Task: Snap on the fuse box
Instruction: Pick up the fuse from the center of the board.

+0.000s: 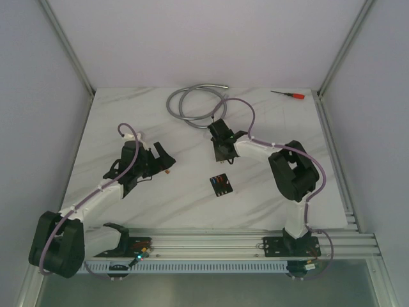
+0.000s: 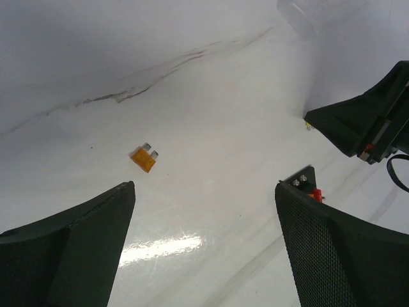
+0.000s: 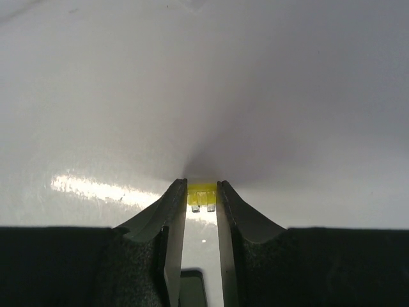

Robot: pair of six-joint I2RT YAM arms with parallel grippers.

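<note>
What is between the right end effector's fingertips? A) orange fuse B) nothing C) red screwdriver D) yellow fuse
D: in the right wrist view a yellow fuse fills the gap between the fingertips of the right end effector.

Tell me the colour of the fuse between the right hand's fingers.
Yellow fuse, clearest in right wrist view.

The small yellow translucent fuse point(image 3: 202, 197) is partly hidden between the fingertips point(image 3: 177, 201) of the right gripper point(image 3: 202, 190). The clear plastic cover point(image 2: 305, 14) is blurred and cut off by the left wrist view's upper edge.
</note>
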